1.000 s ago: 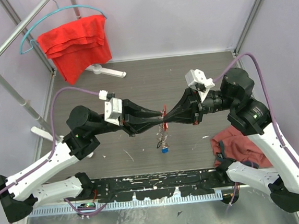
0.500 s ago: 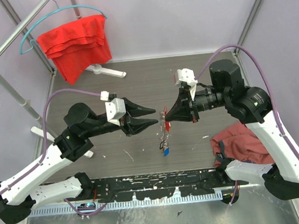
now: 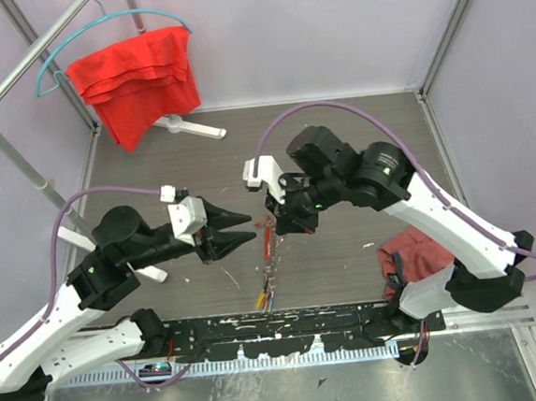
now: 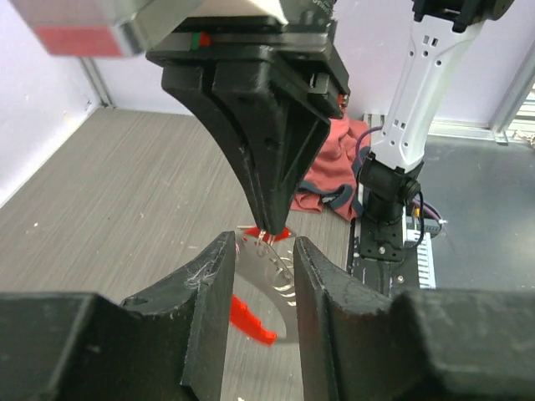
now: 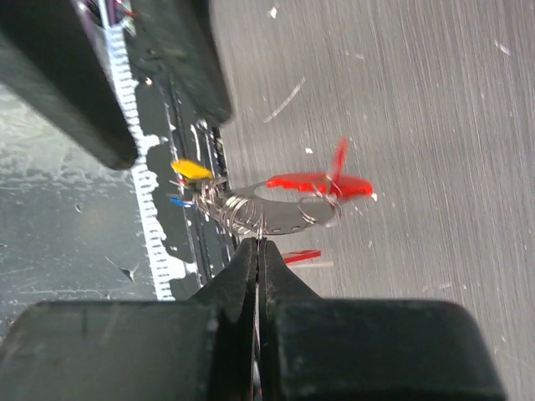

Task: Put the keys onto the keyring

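Note:
The keys (image 3: 266, 257) hang as one bunch from my right gripper (image 3: 278, 226), which points down over the table's middle and is shut on a wire ring of the bunch. In the right wrist view the shut tips (image 5: 257, 244) pinch the rings (image 5: 242, 213) on a flat silver piece, with a red tag (image 5: 322, 182), a yellow tag (image 5: 191, 170) and a blue tag (image 5: 177, 201). My left gripper (image 3: 245, 233) is open just left of the bunch. In the left wrist view its fingers (image 4: 213, 280) stand either side of the silver piece (image 4: 272, 267), not touching it.
A red cloth (image 3: 135, 76) hangs on a blue hanger on the rack at the back left. A dark red cloth (image 3: 413, 249) lies at the right near my right arm's base. A black rail (image 3: 279, 329) runs along the near edge.
My right gripper pinched the bunch a second ago. My left gripper has opened further and drawn back to the left. My right gripper has swung left and turned downward with the bunch.

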You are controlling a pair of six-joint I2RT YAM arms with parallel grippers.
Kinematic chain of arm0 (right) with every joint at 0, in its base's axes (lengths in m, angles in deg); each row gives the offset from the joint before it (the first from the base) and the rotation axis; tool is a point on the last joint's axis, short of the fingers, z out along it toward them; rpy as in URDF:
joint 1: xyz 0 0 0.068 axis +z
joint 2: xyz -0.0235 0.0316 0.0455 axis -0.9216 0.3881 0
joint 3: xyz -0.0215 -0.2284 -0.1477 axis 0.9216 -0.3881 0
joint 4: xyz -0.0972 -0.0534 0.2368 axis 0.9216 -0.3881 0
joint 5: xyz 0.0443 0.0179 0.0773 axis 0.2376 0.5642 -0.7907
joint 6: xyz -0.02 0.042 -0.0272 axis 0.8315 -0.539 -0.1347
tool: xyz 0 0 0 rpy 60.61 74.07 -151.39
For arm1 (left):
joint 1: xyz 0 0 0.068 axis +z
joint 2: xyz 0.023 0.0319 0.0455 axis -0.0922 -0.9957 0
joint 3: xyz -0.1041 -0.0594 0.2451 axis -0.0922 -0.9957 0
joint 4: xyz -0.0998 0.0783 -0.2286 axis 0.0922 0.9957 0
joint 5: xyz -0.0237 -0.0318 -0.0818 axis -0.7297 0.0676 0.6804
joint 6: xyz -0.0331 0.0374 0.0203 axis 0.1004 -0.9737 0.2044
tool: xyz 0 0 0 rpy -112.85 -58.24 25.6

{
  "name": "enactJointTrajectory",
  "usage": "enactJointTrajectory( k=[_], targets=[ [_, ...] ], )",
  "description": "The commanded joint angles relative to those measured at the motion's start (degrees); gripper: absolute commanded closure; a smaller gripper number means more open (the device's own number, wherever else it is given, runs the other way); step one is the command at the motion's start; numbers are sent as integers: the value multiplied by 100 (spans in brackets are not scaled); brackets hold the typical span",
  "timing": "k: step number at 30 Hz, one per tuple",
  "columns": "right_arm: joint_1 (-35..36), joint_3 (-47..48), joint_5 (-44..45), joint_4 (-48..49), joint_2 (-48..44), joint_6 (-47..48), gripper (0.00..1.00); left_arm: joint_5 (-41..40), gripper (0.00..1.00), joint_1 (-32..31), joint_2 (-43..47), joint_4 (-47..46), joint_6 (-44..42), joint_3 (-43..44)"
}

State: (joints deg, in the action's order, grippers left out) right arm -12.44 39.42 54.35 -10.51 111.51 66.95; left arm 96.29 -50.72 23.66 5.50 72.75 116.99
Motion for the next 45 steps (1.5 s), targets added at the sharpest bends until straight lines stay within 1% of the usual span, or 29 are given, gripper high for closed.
enactJointTrajectory(
  k=[1, 4, 8, 13, 18, 28, 34, 37, 40, 42, 43, 44, 45],
  targets=[
    [307, 677, 981, -573, 355, -78, 99, -362, 59, 2, 376, 420, -75, -249],
    [395, 824, 1135, -603, 460, -135, 99, -351, 59, -5, 430, 461, -116, -350],
    [414, 918, 982, -556, 456, -151, 99, -145, 62, -1, 226, 422, -205, -352],
    [459, 726, 625, -318, 341, -134, 99, 186, 63, -3, -145, 322, -350, -224],
    [476, 613, 427, -162, 254, -133, 99, 342, 63, 0, -398, 227, -490, -79],
    [501, 537, 275, 22, 187, -181, 99, 604, 69, 0, -643, 148, -552, 74],
    [520, 507, 281, 76, 170, -204, 99, 664, 79, 2, -665, 156, -565, 100],
    [518, 468, 291, 129, 148, -220, 99, 679, 87, 1, -679, 171, -570, 117],
    [515, 397, 290, 223, 104, -245, 99, 710, 100, -2, -700, 173, -591, 140],
    [516, 343, 314, 308, 50, -267, 99, 752, 100, 1, -695, 164, -631, 162],
    [514, 306, 378, 375, 8, -301, 98, 755, 100, 1, -680, 145, -652, 154],
    [516, 279, 473, 467, -36, -353, 93, 720, 100, -5, -655, 96, -657, 135],
    [516, 228, 581, 591, -120, -417, 85, 644, 100, -1, -616, 24, -641, 103]
  ],
)
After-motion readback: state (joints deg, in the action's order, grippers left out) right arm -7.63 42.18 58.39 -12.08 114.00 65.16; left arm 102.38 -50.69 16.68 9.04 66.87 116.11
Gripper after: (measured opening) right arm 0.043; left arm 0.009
